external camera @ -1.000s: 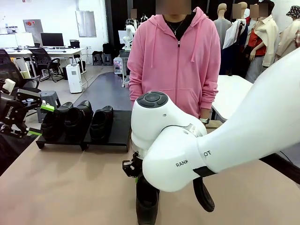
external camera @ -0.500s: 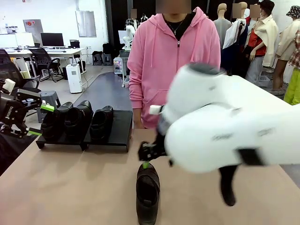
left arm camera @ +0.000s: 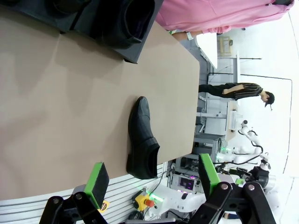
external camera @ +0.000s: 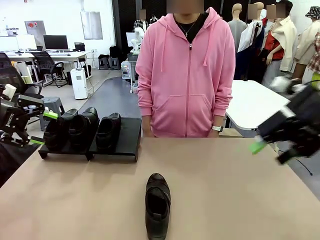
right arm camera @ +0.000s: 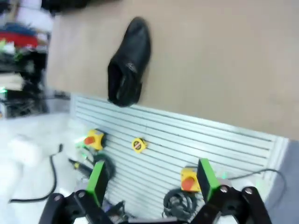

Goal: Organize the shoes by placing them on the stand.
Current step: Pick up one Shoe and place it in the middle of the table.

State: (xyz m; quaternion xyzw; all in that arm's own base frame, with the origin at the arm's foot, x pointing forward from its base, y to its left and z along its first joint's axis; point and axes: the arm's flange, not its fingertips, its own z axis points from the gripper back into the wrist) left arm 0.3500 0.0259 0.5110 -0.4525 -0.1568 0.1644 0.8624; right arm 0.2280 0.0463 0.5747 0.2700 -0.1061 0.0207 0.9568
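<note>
Three glossy black shoes [external camera: 82, 127] sit side by side on the low black stand [external camera: 125, 146] at the far left of the table. A fourth shoe [external camera: 157, 205] lies alone on the tan tabletop near the front edge, toe pointing away from me. The left wrist view takes in this shoe [left arm camera: 140, 137] and a corner of the stand [left arm camera: 110, 46]; from the right wrist the shoe [right arm camera: 128, 63] lies well away. My left gripper [external camera: 42, 128] hangs open off the table's left side, empty [left arm camera: 152, 184]. At the far right my right gripper [external camera: 272, 150] is open and empty [right arm camera: 152, 182].
A person in a pink hoodie [external camera: 187, 75] stands at the far edge, arms down. The right part of the stand [external camera: 131, 131] beside the third shoe is bare. Bare tabletop [external camera: 240, 190] surrounds the loose shoe. Below the front edge runs a ribbed metal panel [right arm camera: 187, 140] with yellow buttons.
My right arm has swung from over the loose shoe out to the right, and its gripper has opened, leaving the shoe on the table. The left arm has stayed still.
</note>
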